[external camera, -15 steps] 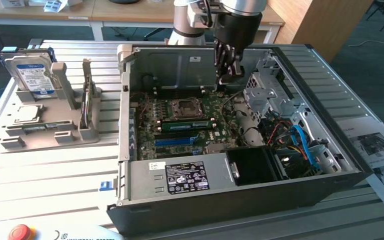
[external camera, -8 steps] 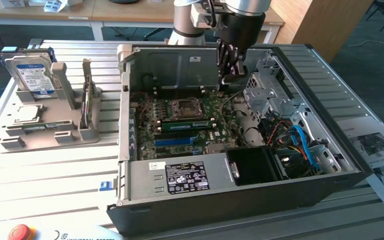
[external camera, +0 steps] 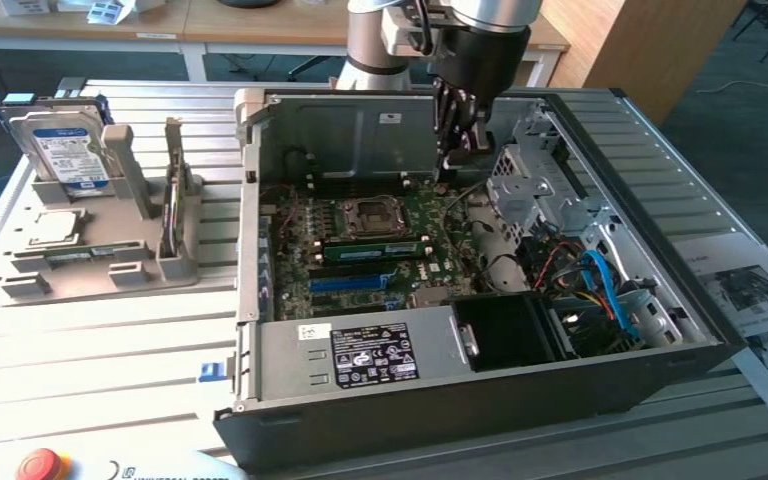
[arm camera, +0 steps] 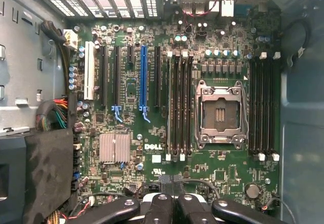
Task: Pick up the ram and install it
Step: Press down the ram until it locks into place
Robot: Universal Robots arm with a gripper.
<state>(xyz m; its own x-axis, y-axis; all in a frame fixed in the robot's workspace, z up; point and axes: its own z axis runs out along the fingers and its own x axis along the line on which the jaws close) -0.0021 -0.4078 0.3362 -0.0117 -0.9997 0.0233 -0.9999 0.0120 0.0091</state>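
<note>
Gripper [external camera: 466, 152], pincer pressed together and empty, hovers over the motherboard [arm camera: 152, 176]; green ram [external camera: 373, 250] appears seated beside the CPU socket [external camera: 364, 215], installation seemingly finished.

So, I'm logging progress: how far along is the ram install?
Done, it seems: a green ram stick stands on the motherboard beside the CPU socket. In hand: nothing; the gripper is shut and empty above the board. Left: I cannot tell whether the stick is latched.

Mobo [arm camera: 152, 178] green w/ black slots, one slot [arm camera: 143, 77] blue. Gripper [arm camera: 172, 196] black. Case [external camera: 491, 400] black; hard drive [external camera: 67, 150] at its 10 o'clock, blue/white label; red button [external camera: 40, 465] at 8.
</note>
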